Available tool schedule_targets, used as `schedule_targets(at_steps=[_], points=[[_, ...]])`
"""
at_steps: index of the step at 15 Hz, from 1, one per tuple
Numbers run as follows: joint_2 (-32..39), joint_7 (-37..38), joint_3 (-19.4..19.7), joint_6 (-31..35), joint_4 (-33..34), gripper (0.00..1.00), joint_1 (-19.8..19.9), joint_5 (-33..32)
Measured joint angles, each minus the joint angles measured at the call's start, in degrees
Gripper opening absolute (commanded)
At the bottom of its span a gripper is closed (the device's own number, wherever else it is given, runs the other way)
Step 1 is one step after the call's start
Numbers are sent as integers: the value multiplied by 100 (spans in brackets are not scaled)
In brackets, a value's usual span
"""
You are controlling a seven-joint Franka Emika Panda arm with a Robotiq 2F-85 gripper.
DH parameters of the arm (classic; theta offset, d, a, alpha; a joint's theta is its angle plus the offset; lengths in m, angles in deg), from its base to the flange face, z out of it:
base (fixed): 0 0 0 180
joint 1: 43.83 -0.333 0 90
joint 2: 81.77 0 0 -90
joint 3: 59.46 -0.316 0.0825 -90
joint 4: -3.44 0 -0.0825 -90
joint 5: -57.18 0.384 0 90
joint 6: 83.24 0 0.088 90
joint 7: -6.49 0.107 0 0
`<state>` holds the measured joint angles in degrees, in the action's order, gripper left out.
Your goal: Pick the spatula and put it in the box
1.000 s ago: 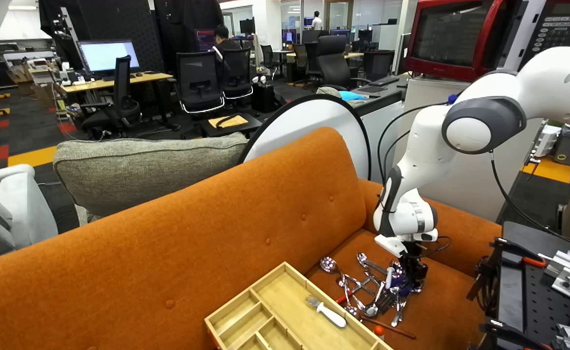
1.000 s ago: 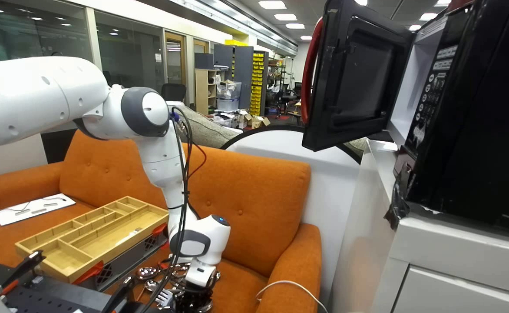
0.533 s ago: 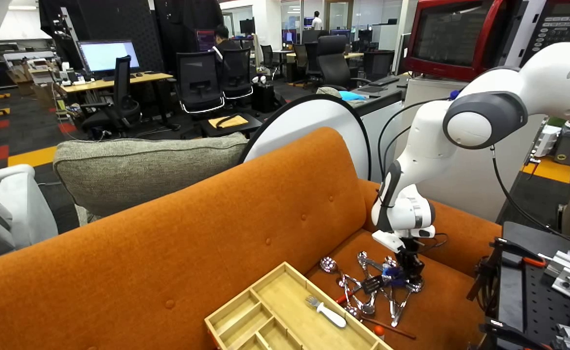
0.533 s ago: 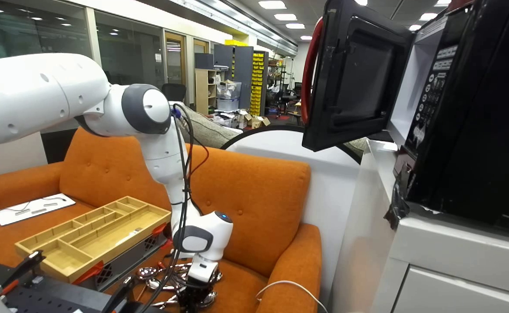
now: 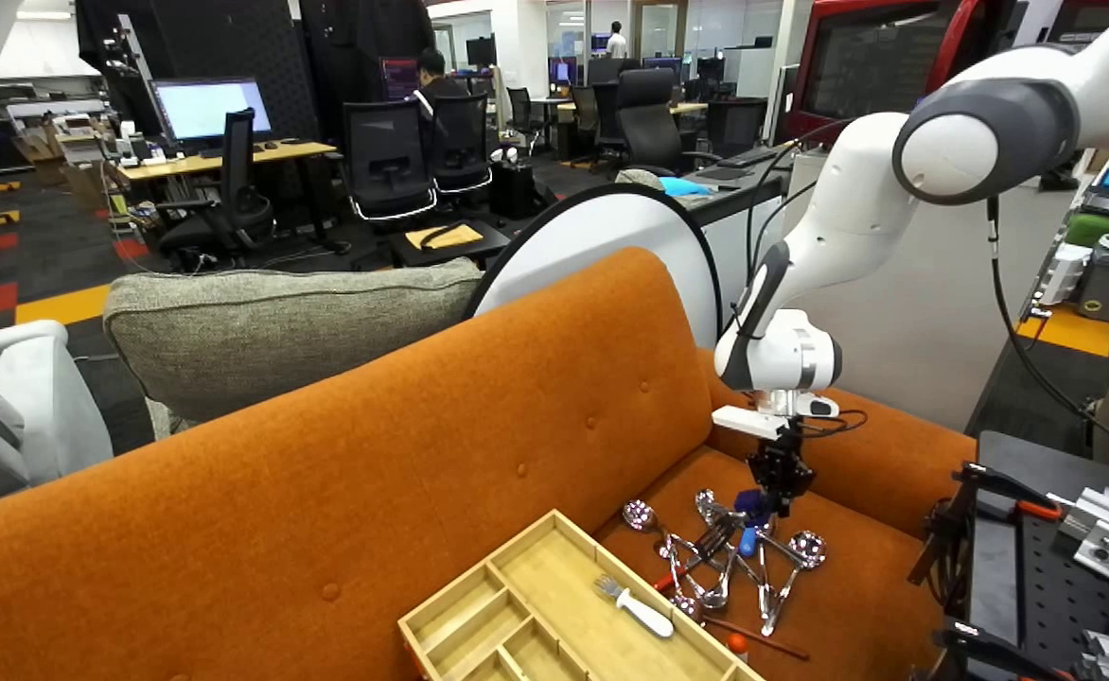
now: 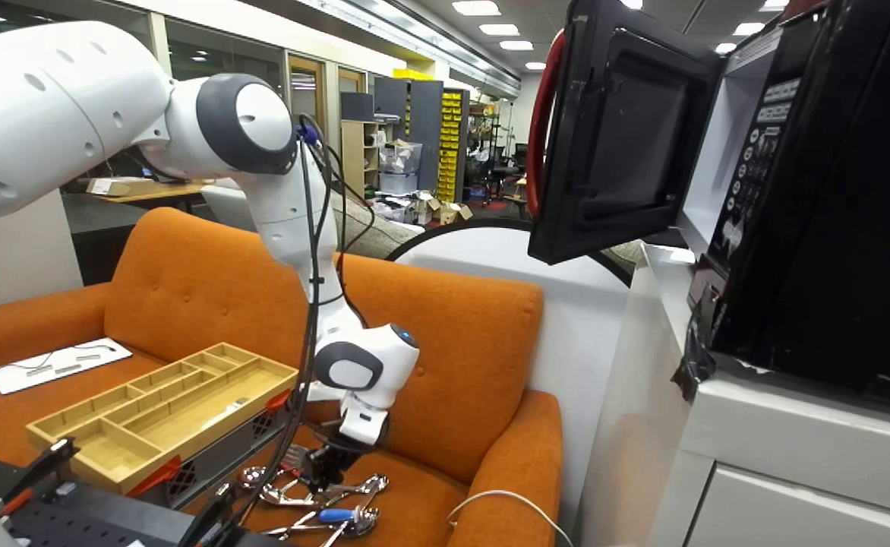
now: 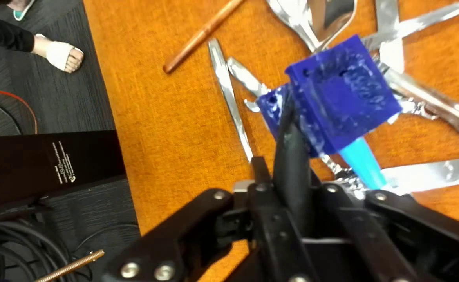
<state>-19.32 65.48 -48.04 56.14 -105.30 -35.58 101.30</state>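
My gripper (image 5: 780,501) is shut on the black handle (image 7: 292,145) of the spatula and holds it above the loose utensils on the orange sofa seat. The spatula's dark slotted head (image 5: 717,536) points toward the box side and also shows in an exterior view (image 6: 293,457). Dark blue blocks (image 7: 345,94) sit by the handle just past the fingertips and hide what lies beyond in the wrist view. The box, a pale wooden tray (image 5: 564,572) with several compartments, shows in both exterior views (image 6: 115,452). A white-handled fork (image 5: 646,615) lies in its largest compartment.
Several shiny utensils, including a ladle (image 5: 640,515) and a blue-handled one (image 6: 335,516), are heaped under the gripper. A brown rod (image 5: 763,638) lies by the box. The sofa backrest (image 5: 517,426) rises behind. A dark table with clamps (image 5: 999,492) stands beside the seat.
My gripper has risen out of the utensil pile, carrying the spatula with its blue blocks up and slightly toward the sofa back. The ladle and blue handle beneath are now uncovered. The box has not moved.
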Motion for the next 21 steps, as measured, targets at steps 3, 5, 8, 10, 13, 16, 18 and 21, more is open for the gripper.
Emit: schedule_targets(at_steps=[3, 5, 8, 10, 13, 16, 18, 21], points=[[-714, -437, -278, -54, -339, 5, 5, 32], [-1146, -648, -497, -98, -513, 5, -22, 34], [-1608, -870, -745, -244, -674, 5, -97, 36], [-1783, -987, -888, -446, -712, 5, -117, 110], [-1853, -1100, -1071, -920, -698, 5, -135, 289], [-1829, -1088, -1140, -1250, -652, 29, -220, 562], [-1815, -973, -1146, -1391, -574, 8, -311, 788], [-1709, -684, -1153, -1633, -409, 5, -460, 1018]])
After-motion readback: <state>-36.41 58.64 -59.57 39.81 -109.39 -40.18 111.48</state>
